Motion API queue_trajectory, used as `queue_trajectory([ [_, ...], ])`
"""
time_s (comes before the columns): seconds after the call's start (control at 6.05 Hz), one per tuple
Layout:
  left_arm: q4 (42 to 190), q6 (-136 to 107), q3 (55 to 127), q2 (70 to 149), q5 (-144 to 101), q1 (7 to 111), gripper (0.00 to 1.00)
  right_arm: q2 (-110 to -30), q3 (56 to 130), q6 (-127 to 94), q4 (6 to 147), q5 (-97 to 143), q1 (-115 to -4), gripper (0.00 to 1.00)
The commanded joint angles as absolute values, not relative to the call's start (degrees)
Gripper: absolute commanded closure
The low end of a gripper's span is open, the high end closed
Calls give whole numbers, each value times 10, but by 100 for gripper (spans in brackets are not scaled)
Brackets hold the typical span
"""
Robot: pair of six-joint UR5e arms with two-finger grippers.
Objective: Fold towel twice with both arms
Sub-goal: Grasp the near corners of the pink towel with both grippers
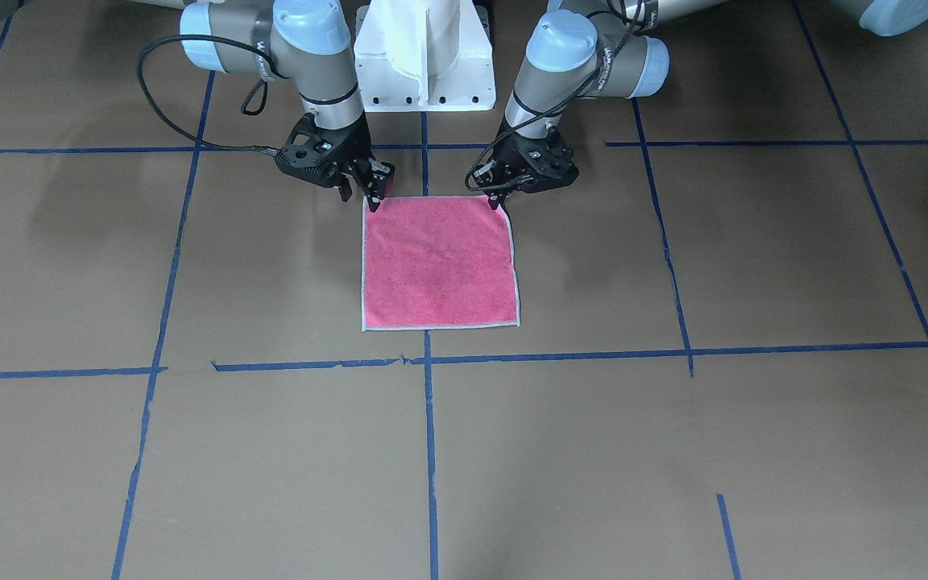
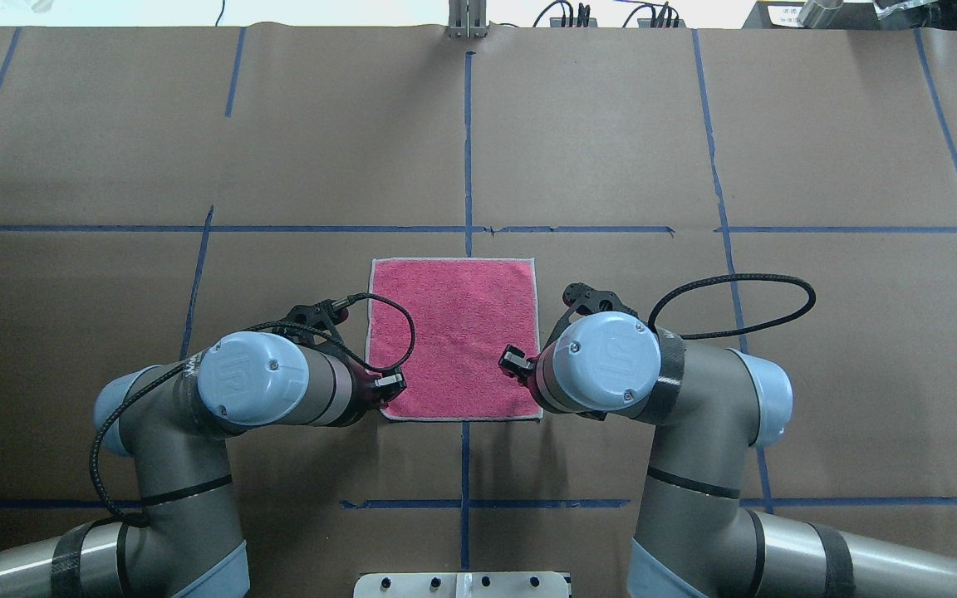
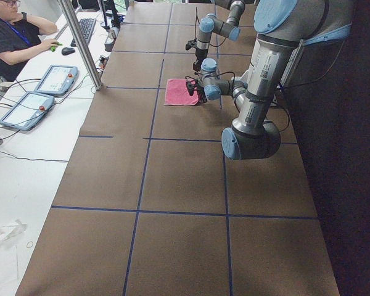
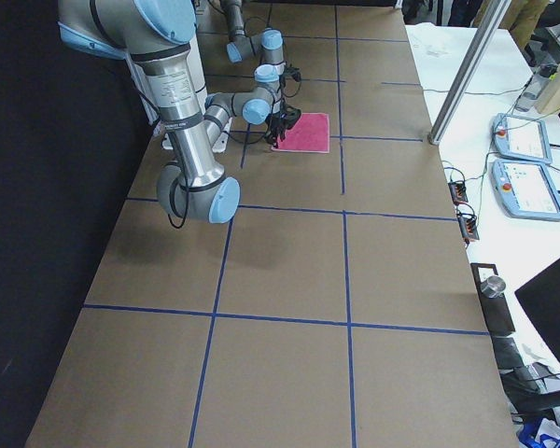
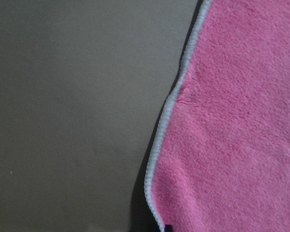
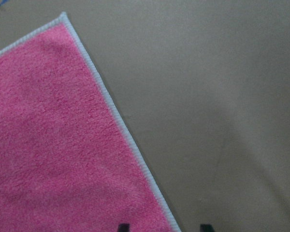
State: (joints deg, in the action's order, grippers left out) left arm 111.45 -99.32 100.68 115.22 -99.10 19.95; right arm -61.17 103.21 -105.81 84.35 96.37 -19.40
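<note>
Pink towel [image 1: 440, 262] flat on the brown paper table [image 1: 673, 443], pink face up, no fold made. Closest in: right gripper [image 1: 373, 193] low at a towel corner, jaws parted, fingertips [image 6: 123, 227] astride the white edging, holding nothing. Across from it, left gripper [image 1: 503, 197] at the matching corner; only one tip shows in its wrist view, but its jaws are shut. Beyond both, the cloth lies smooth. Risk: one side pinches only the edging or misses, the corner slips, and the fold skews.
</note>
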Motion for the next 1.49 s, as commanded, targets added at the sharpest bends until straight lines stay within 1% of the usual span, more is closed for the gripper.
queue_trajectory([
  [0.0, 1114, -993, 1009, 1152, -992, 200, 96, -610, 1008, -1070, 825, 947, -177, 41],
  [0.33, 1114, -993, 1009, 1152, -992, 200, 96, -611, 1008, -1085, 825, 934, -164, 41],
  [0.5, 1114, -993, 1009, 1152, -991, 200, 96, -611, 1009, -1088, 825, 934, -163, 46],
  [0.66, 1114, -993, 1009, 1151, -991, 200, 96, -611, 1010, -1087, 825, 934, -163, 81],
  [0.83, 1114, -992, 1009, 1151, -991, 200, 96, -612, 1012, -1086, 825, 934, -163, 97],
  [1.16, 1114, -991, 1008, 1151, -991, 200, 96, -613, 1015, -1079, 825, 934, -170, 98],
  [1.32, 1114, -991, 1009, 1155, -996, 200, 96, -613, 1031, -1077, 827, 938, -177, 99],
])
